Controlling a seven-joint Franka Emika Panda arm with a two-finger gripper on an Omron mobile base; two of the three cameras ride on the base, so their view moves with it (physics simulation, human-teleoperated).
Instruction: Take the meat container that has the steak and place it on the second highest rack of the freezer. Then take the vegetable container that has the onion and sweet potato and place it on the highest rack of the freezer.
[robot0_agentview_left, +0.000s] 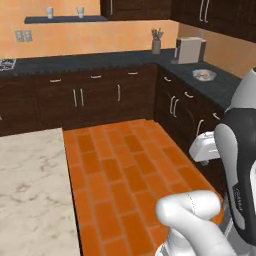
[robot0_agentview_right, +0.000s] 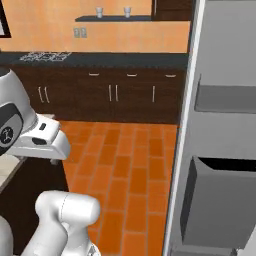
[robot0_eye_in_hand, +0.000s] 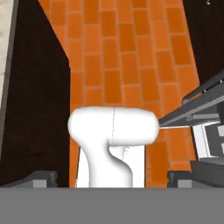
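Pincer (robot0_eye_in_hand: 112, 178) tips stand far apart at the bottom of the hand view, one dark tip (robot0_eye_in_hand: 41, 178) low on the left and the other low on the right, jaws spread wide with nothing between them; past the tips the camera looks down at the orange brick floor (robot0_eye_in_hand: 131, 52). On the floor's left in that view runs a dark cabinet side (robot0_eye_in_hand: 39, 109), and on its right a grey door edge (robot0_eye_in_hand: 197, 103) slants in with white-lined parts beside it. From the right base view the freezer (robot0_agentview_right: 225, 100) stands open at the floor's right, its grey door bins (robot0_agentview_right: 220, 207) facing the camera, one low and another above it; its racks are hidden from this angle, so what lies on them cannot be told. Across the floor from the robot, a dark counter (robot0_agentview_left: 100, 61) runs along the orange wall over dark brown cabinets (robot0_agentview_left: 95, 97) and turns a corner toward the robot's right. On that right-hand stretch of the counter, in the left base view, sits a pale bowl (robot0_agentview_left: 204, 74) with something orange in it, too small to tell what; just beyond it stands a white box-like appliance (robot0_agentview_left: 189, 50), and by the corner a cup of utensils (robot0_agentview_left: 156, 42). A wall shelf (robot0_agentview_left: 65, 19) above the counter carries two glasses (robot0_agentview_left: 49, 11). Left of the floor lies a pale marble top (robot0_agentview_left: 30, 190). The steak cannot be made out anywhere.
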